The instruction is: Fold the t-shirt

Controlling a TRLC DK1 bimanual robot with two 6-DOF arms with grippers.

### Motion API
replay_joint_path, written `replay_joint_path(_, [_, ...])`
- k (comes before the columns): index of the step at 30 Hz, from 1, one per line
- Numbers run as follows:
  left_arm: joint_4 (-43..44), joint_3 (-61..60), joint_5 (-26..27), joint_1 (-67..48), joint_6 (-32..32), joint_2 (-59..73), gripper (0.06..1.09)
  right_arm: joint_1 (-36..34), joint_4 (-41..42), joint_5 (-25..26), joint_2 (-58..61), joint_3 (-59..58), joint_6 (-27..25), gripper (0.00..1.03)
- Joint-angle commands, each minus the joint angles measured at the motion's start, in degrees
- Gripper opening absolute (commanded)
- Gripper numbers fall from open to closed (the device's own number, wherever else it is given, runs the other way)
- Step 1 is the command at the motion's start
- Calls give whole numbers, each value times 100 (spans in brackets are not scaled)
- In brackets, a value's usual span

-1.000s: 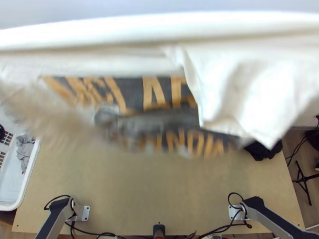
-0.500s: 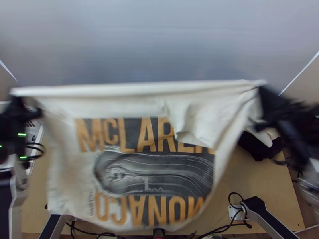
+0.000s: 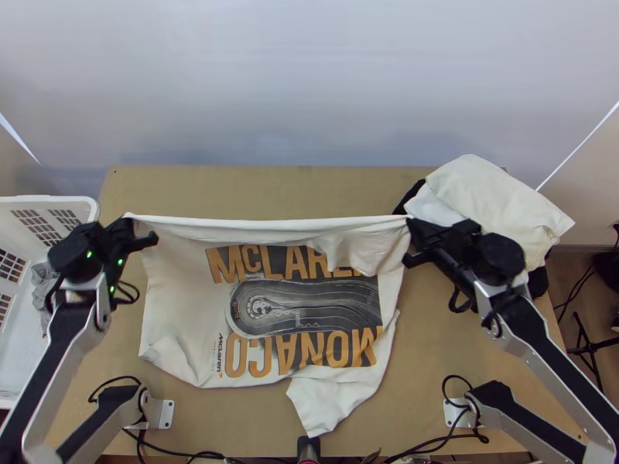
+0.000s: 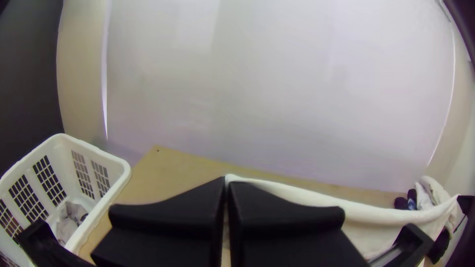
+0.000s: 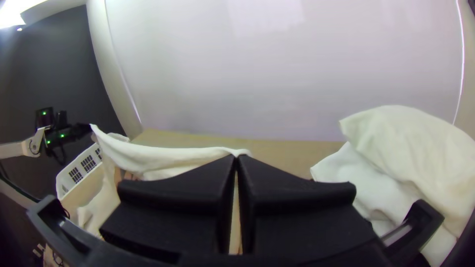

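Holding crumpled grey cloth, the white basket sits by the table. Left gripper and right gripper each clench one end of the t-shirt's taut edge.

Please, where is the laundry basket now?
In the top view, the white laundry basket stands at the left edge, beside the table, next to the left gripper.

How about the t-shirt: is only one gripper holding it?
No, the left gripper and the right gripper each hold one end of the far edge of the t-shirt.
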Motion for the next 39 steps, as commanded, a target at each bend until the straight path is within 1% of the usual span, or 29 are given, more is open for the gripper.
replay_joint_path(1, [568,678,110,301,2,1698,9,131,530,238,708,79,-63,3])
replay_joint_path(4, [638,1205,180,477,-147,2384,9,262,794,590,1235,369,-115,3])
replay_joint_path(8, [699,1829,189,556,-235,3140,9,280,802,959,2228,1020,-1,3])
replay_joint_path(12, [708,2216,189,609,-191,3799,9,280,802,1108,3019,1512,113,3])
replay_joint_path(15, [708,2480,189,609,-200,4309,9,271,741,1275,3643,1934,377,3])
replay_joint_path(18, [717,2664,189,503,-174,4731,9,280,556,1398,4303,2417,518,3])
replay_joint_path(23, [717,3025,189,328,-130,5328,9,412,407,1548,5164,3111,544,3])
replay_joint_path(29, [717,3367,180,292,-77,5732,9,491,205,1926,5788,3727,544,3])
replay_joint_path(34, [629,3605,127,328,-77,5873,9,491,3,2031,5964,4034,588,3])
replay_joint_path(39, [471,3965,92,345,-68,6119,9,456,-85,2304,6201,4403,588,3])
